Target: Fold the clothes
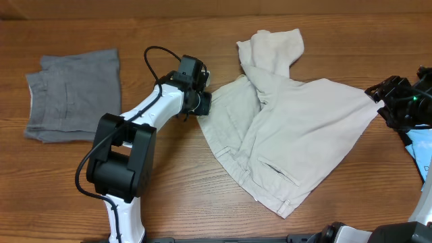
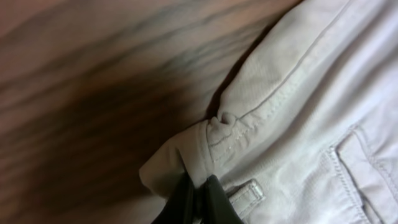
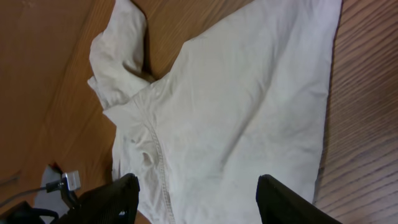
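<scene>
Left wrist view: left gripper (image 2: 198, 186) clenched on beige shorts (image 2: 292, 118) at the waistband corner; right gripper (image 3: 196, 196) released above the leg. Grasping step, by judgement; next, the right must pinch fabric before folding.

Overhead view evenly bright and sharp; left wrist view dim, tabletop (image 2: 74, 93) blurred, dark shadow left of the shorts (image 2: 311, 124)

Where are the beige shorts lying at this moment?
In the overhead view, the beige shorts lie spread right of centre on the table, right of the grey shorts; the left arm's fingers pinch their left edge.
</scene>
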